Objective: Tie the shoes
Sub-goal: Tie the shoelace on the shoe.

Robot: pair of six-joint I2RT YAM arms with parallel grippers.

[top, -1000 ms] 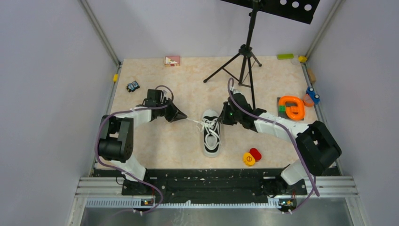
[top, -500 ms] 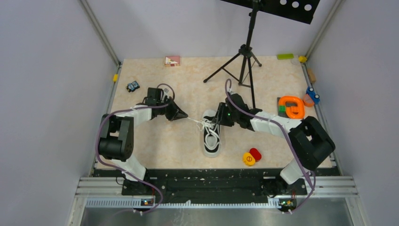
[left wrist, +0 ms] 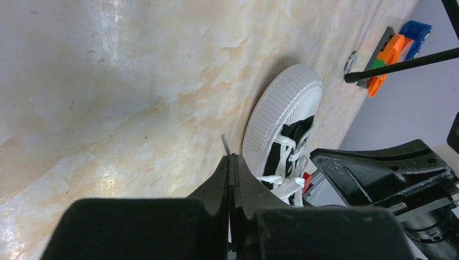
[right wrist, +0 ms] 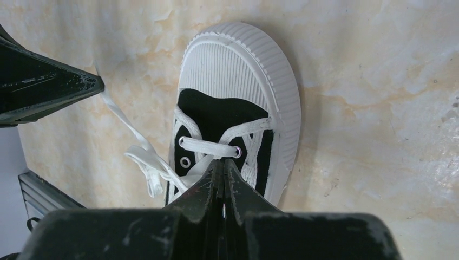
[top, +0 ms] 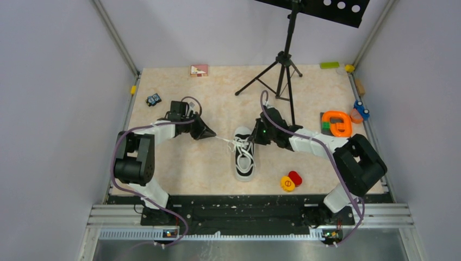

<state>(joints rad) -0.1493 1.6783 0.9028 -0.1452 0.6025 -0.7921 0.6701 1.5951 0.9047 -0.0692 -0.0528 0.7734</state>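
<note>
The small black sneaker [top: 245, 155] with white toe cap and white laces lies mid-table, toe toward the far side. My left gripper [top: 213, 135] is to its left, shut on a white lace end [left wrist: 224, 144] that runs taut to the shoe [left wrist: 281, 105]. My right gripper [top: 254, 136] is at the shoe's far right side, its jaws shut on a lace over the tongue [right wrist: 223, 162]. The toe cap [right wrist: 238, 65] fills the right wrist view, and a loose lace loop [right wrist: 142, 157] hangs off the shoe's left side there.
A black tripod stand [top: 282, 70] stands just behind the right arm. An orange toy [top: 337, 124] and a blue toy [top: 361, 110] sit at the right. Red and yellow discs [top: 291, 181] lie near the shoe's heel. A small toy car [top: 154, 99] is at the far left.
My right arm has shifted a little left. The left gripper and its taut lace have stayed in place.
</note>
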